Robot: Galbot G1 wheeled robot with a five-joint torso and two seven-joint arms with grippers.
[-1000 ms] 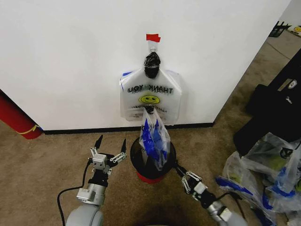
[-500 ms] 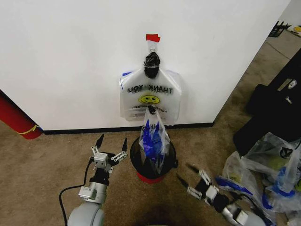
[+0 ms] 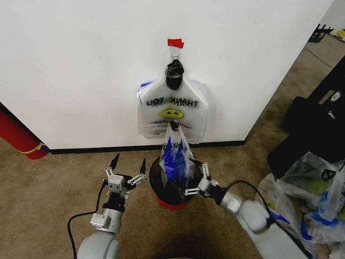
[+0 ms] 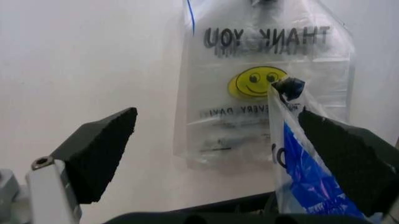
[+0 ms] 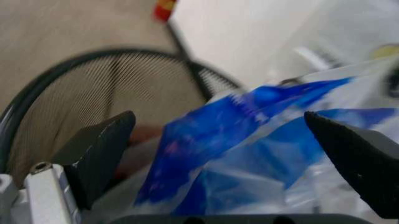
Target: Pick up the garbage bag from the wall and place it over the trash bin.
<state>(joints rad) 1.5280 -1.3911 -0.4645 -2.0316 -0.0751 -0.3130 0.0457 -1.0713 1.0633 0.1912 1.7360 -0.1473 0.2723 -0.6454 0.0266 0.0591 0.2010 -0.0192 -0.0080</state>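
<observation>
From the head view, the garbage bag (image 3: pixel 176 162) is standing upright in the mouth of the trash bin (image 3: pixel 156 175), its blue-printed body bunched and rising to a small dark tip just in front of the wall (image 3: pixel 81 65). Behind it a matching bag (image 3: pixel 171 110) is hanging flat from a hook (image 3: pixel 174 51) under a black knot (image 3: pixel 173 74). The right hand (image 3: pixel 195 179) is reaching in at the bin's rim on the robot's right, fingers spread apart, right beside the bag's lower part. The left hand (image 3: pixel 128 164) is hovering just beside the bin on the other side, its two dark fingers open and pointing up, holding nothing.

In the left wrist view, the open left hand (image 4: pixel 243 163) is framing the wall and the hanging bag (image 4: pixel 262 84), with the garbage bag's tip (image 4: pixel 288 88) and blue print (image 4: pixel 305 182) by one finger.

In the right wrist view, the right hand (image 5: pixel 237 158) is wide open around the garbage bag's blue film (image 5: pixel 249 140), the bin's mesh wall (image 5: pixel 81 107) behind; whether a finger is touching the plastic is unclear.

The bag looks very light, limp and slick, likely to crumple and slide, so a pinch on a gathered fold or a blue handle near the top should be the surest hold.
</observation>
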